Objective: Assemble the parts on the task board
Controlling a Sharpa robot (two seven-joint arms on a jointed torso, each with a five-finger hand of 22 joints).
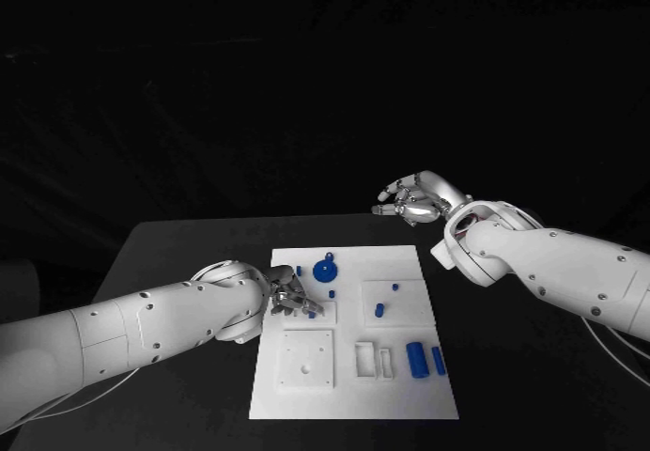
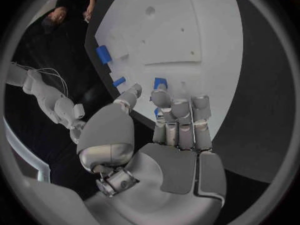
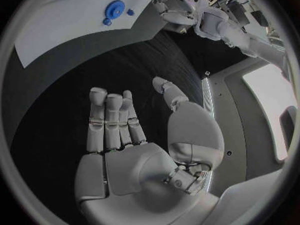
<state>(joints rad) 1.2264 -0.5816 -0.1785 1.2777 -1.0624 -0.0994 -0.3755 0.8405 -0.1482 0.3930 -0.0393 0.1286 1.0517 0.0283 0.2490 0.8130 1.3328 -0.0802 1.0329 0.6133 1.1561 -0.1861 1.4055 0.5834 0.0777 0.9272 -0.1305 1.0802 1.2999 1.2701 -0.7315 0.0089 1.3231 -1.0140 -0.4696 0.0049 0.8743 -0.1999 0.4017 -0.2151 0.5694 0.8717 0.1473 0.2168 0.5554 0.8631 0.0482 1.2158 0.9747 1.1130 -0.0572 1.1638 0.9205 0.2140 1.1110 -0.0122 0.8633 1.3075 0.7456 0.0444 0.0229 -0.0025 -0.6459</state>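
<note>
Two blue parts (image 1: 417, 358) lie nearest me on the task board (image 1: 355, 406), untouched. My left hand (image 1: 285, 296) hovers at the board's left side over a small blue peg (image 2: 160, 83), fingers (image 2: 180, 109) together and curled, holding nothing (contact unclear); a misjudged pinch could topple it. Farther off sits the blue disc (image 1: 325, 272). My right hand (image 1: 416, 201) idles beyond the desk (image 1: 190, 244), fingers loosely apart.

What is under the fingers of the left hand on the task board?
Under the left hand, at the left side of the white task board, a small blue part shows near the fingertips. Whether the fingers touch it, and what the palm covers, cannot be seen.
</note>
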